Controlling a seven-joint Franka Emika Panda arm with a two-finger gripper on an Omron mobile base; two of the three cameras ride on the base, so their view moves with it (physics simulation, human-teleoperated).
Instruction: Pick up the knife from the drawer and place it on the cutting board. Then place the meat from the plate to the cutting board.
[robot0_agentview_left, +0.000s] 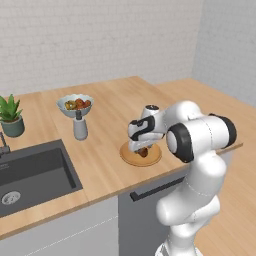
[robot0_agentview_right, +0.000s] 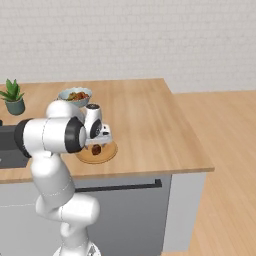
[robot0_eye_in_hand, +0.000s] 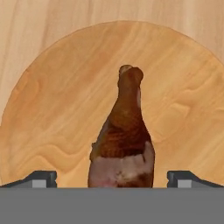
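Hand view shows the drumstick-shaped meat (robot0_eye_in_hand: 124, 140) on the plate (robot0_eye_in_hand: 52, 109), jaws spread wide either side of its thick end: probably light, slippery, best pinched there.

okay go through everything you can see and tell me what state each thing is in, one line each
gripper: open, jaws either side of the meat, not closed on it
meat: lying on the plate, not lifted
plate: flat on the counter, holding the meat
fruit bowl: upright, full of fruit
potted plant: upright by the sink
sink: empty basin
dark drawer front: shut
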